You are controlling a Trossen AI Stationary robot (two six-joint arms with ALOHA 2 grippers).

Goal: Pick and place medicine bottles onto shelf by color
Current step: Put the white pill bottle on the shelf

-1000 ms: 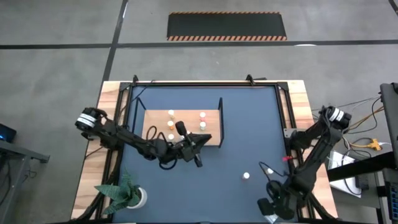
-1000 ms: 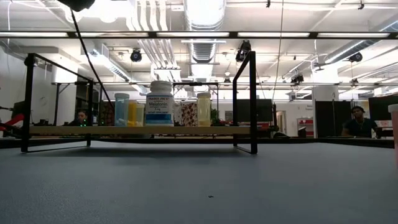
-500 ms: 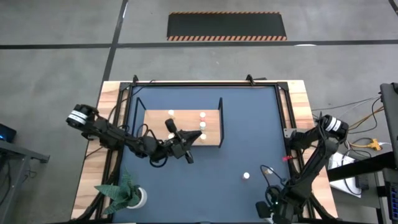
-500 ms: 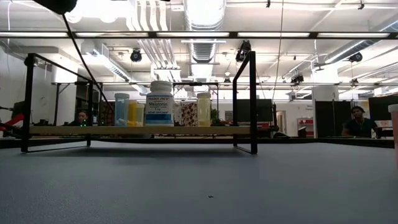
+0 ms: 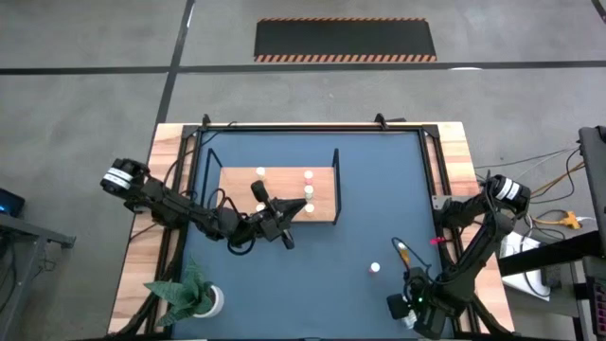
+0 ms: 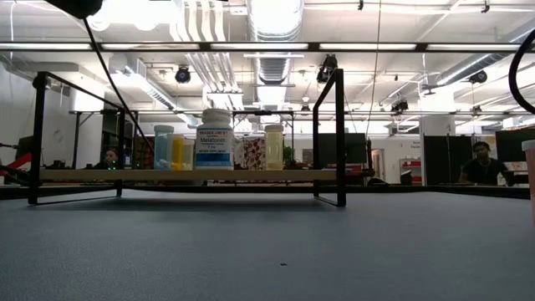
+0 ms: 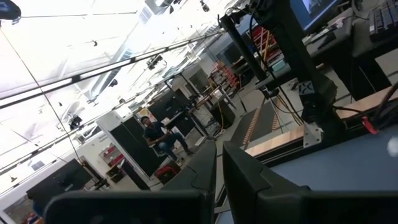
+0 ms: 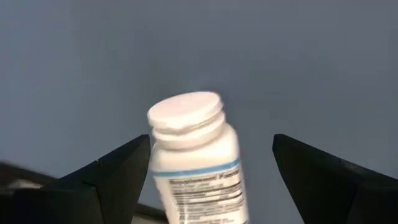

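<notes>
bottle [image 8: 194, 155] lies on the bench between the right gripper [image 8: 205, 180]'s wide-open jaws, well apart from the shelf [image 5: 276, 183]; likely light, rigid, smooth plastic, best pinched mid-body below the cap. left gripper [image 5: 284, 230] closed, empty, above the shelf.

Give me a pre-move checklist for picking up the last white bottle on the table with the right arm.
1. Right claw open: ok, fingers spread wide.
2. White-capped bottle between the fingers: ok in the right wrist view, nearer one finger.
3. Bottle upright on the table: not ok, it lies on its side.
4. Bottle already gripped: not ok, gaps show on both sides.
5. Left claw clear of the shelf: ok, it hangs shut over the front edge.
6. Free spot on the shelf: ok, bare board shows.
</notes>
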